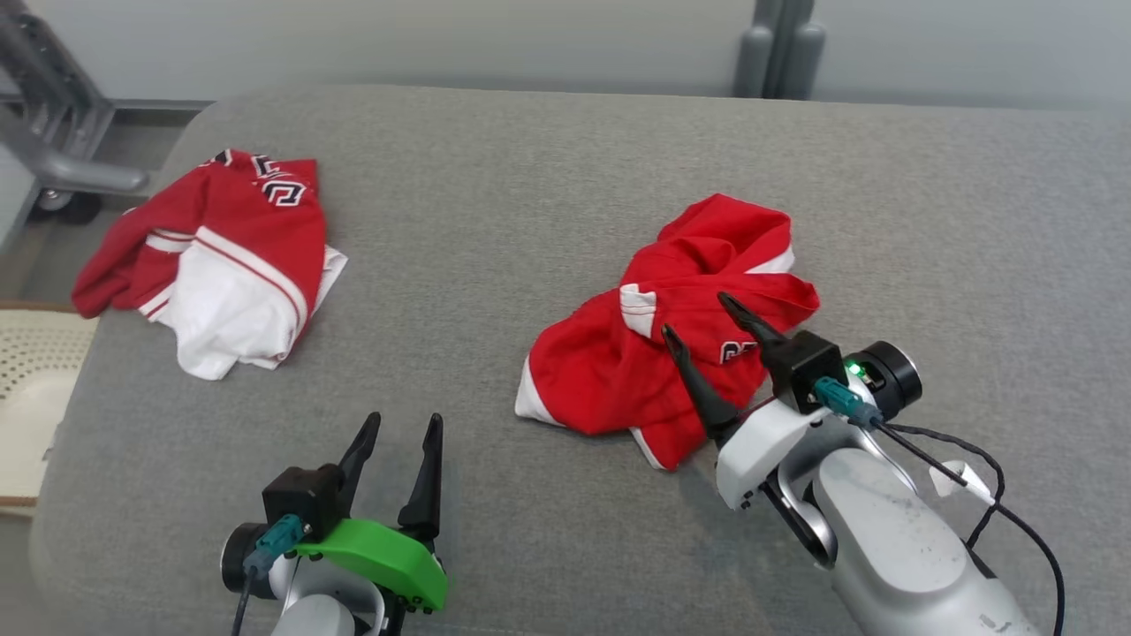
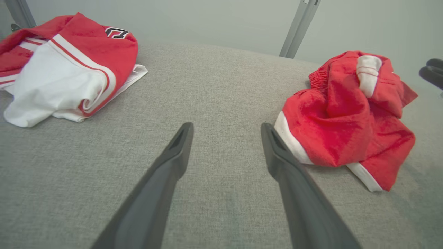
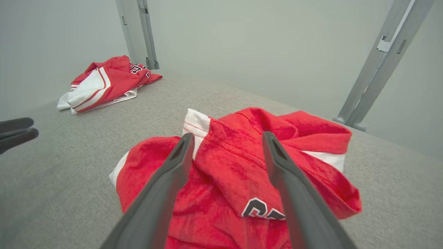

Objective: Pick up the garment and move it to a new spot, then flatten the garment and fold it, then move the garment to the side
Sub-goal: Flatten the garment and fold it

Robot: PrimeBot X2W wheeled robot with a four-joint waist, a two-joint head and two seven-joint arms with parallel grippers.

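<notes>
A crumpled red garment (image 1: 671,327) with white trim and black lettering lies right of the middle of the grey table (image 1: 495,203); the wrist views show the same garment (image 2: 346,117) (image 3: 242,166). My right gripper (image 1: 698,320) hovers open over its near part, fingers spread above the red cloth with nothing between them; in the right wrist view that gripper (image 3: 226,138) frames the folds. My left gripper (image 1: 405,424) stands open near the front edge, left of the garment and apart from it; its own view shows the gripper (image 2: 226,128) over bare table.
A second red and white garment (image 1: 221,256) lies bunched at the table's far left corner. A grey metal frame (image 1: 53,132) on wheels stands beyond that corner. A pale perforated object (image 1: 31,371) sits off the left edge. Upright grey posts (image 1: 782,53) stand behind the table.
</notes>
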